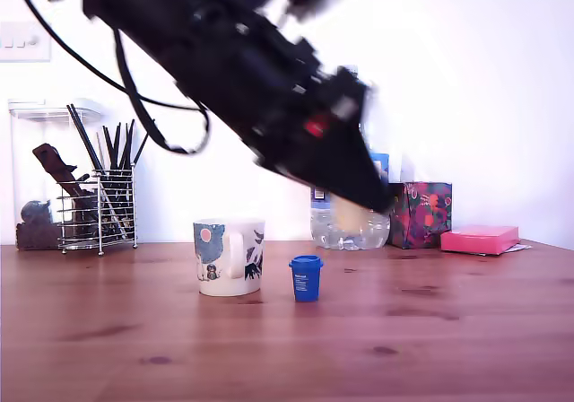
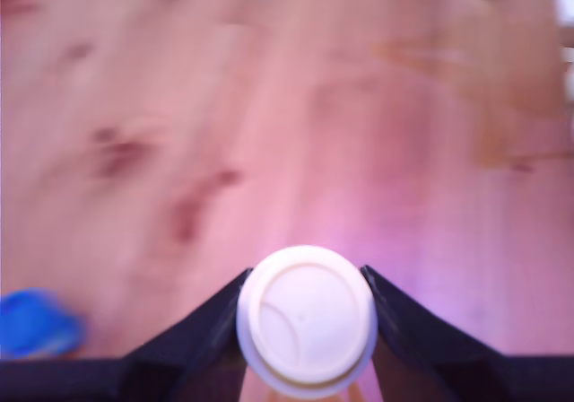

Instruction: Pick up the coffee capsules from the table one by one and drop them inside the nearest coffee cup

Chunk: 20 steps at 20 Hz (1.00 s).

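Clamped on the cream capsule (image 2: 307,319), the claw (image 1: 357,206) hangs aloft; the mug (image 1: 229,257) sits lower, toward the exterior view's left.

We see a wooden table (image 1: 448,348) with a wire rack (image 1: 97,214) of dark sticks at the exterior view's left, then a clear bottle (image 1: 363,233), a flowery box (image 1: 421,214) and a flat pink box (image 1: 479,238) along the back.

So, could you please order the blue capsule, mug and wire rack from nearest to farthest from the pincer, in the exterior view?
1. Blue capsule, below the pincer, toward the exterior view's left.
2. Mug, farther left.
3. Wire rack, farthest left.
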Available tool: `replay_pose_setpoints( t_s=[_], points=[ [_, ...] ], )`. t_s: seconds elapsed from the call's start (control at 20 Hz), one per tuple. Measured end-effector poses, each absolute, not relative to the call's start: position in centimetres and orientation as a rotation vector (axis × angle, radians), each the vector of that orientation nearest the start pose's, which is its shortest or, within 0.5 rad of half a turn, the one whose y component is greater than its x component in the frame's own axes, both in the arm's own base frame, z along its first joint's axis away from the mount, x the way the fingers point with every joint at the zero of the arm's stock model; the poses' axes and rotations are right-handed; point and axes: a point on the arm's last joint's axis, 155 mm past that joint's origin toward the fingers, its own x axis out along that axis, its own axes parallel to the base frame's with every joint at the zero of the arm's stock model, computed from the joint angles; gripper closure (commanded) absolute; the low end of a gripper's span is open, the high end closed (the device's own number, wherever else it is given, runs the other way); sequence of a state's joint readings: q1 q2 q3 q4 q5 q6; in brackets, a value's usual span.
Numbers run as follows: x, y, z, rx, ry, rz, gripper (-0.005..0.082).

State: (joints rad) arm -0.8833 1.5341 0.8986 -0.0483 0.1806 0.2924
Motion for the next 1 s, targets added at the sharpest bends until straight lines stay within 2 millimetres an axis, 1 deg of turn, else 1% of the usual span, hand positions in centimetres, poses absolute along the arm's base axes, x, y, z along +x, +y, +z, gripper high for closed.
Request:
replay_pose_setpoints(
  t_s=[0.15, 0.35, 0.45, 0.5, 0.55, 0.6, 0.9, 1.0],
  points=[
    [29.3, -31.8, 13.4, 0.473, 0.495, -0.992, 0.0488],
    [35.1, -25.8, 16.3, 0.41, 0.439, -0.801, 0.0488],
    [37.3, -23.0, 16.8, 0.388, 0.43, -0.722, 0.0488],
    [37.9, -22.1, 16.9, 0.38, 0.43, -0.7, 0.0488],
    [38.2, -21.7, 17.1, 0.373, 0.422, -0.692, 0.0488],
    [38.3, -21.8, 17.4, 0.365, 0.411, -0.699, 0.0488],
    [38.0, -22.5, 17.7, 0.319, 0.409, -0.729, 0.0488],
    [38.2, -22.7, 18.0, 0.307, 0.422, -0.731, 0.0488]
  ],
)
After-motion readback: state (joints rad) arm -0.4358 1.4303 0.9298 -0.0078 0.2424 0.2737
